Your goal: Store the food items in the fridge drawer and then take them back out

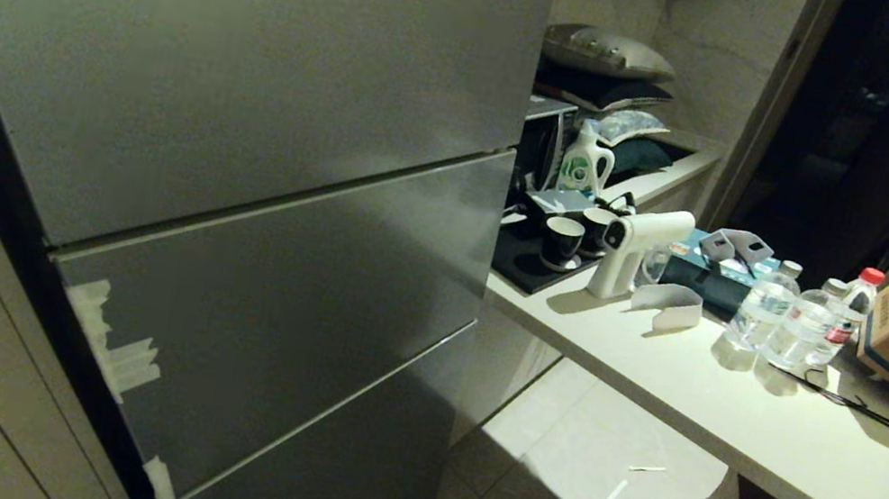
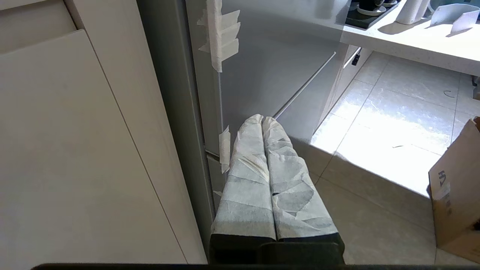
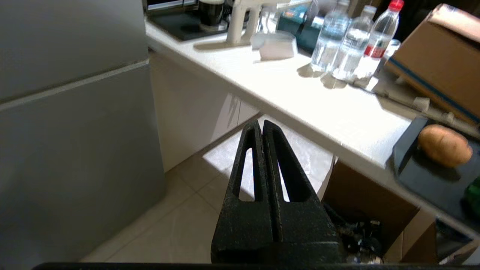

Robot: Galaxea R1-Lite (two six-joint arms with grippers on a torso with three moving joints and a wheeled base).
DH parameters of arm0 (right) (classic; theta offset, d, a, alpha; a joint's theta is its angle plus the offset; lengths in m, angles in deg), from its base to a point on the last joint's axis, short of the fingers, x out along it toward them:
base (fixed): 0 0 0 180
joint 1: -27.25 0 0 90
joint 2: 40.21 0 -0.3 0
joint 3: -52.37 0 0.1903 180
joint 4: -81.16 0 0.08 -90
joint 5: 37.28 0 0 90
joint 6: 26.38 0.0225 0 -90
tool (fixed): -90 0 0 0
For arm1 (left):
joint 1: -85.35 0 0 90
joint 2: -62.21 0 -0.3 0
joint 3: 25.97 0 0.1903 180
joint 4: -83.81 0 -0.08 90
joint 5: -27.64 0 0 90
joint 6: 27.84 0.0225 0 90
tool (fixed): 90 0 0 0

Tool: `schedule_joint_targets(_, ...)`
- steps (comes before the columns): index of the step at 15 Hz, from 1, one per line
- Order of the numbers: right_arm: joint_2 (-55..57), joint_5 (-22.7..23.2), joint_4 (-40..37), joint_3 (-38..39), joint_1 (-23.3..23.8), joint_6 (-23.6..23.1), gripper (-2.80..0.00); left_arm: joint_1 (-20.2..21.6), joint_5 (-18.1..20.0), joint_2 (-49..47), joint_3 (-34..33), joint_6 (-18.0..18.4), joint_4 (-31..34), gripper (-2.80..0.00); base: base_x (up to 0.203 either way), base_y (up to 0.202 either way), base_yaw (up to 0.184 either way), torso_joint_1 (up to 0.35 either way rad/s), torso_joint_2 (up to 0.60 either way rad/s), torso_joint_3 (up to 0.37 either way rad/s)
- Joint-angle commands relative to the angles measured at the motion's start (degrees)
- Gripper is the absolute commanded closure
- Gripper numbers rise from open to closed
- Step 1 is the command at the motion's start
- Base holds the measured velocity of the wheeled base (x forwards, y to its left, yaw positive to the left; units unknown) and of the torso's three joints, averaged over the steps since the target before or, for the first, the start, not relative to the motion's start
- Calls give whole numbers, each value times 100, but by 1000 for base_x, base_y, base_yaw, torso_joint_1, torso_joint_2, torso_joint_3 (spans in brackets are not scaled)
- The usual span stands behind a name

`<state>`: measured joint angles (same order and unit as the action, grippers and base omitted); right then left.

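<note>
My right claw point(image 3: 261, 125) is closed and empty, low in the frame; the potato point(image 3: 444, 145) lies on the surface point(image 3: 300, 97) at right. My left claw point(image 2: 262, 120) is closed too.

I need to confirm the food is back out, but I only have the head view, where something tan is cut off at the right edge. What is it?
Observer: In the right wrist view it is a whole potato lying on a dark tray on the counter.
Operator: And the green one?
Observer: Only a dark green sliver shows at that view's edge, on the same tray.
Operator: Are both grippers empty?
Observer: Yes. The right gripper is shut on nothing, and the left gripper, its fingers wrapped in pale tape, is shut too, near the closed fridge.
</note>
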<state>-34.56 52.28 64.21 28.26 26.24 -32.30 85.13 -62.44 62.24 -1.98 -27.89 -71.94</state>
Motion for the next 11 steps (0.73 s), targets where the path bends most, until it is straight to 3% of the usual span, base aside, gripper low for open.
schedule_joint_targets(1,-574,100,-193,250,154,-9,0,-3,-1,-2,-1,-4,0,0,0,0,0,0,0,0)
schedule_joint_targets(11,-574,71,-179,250,161,231,0,-4,-1,-2,-1,-4,0,0,0,0,0,0,0,0)
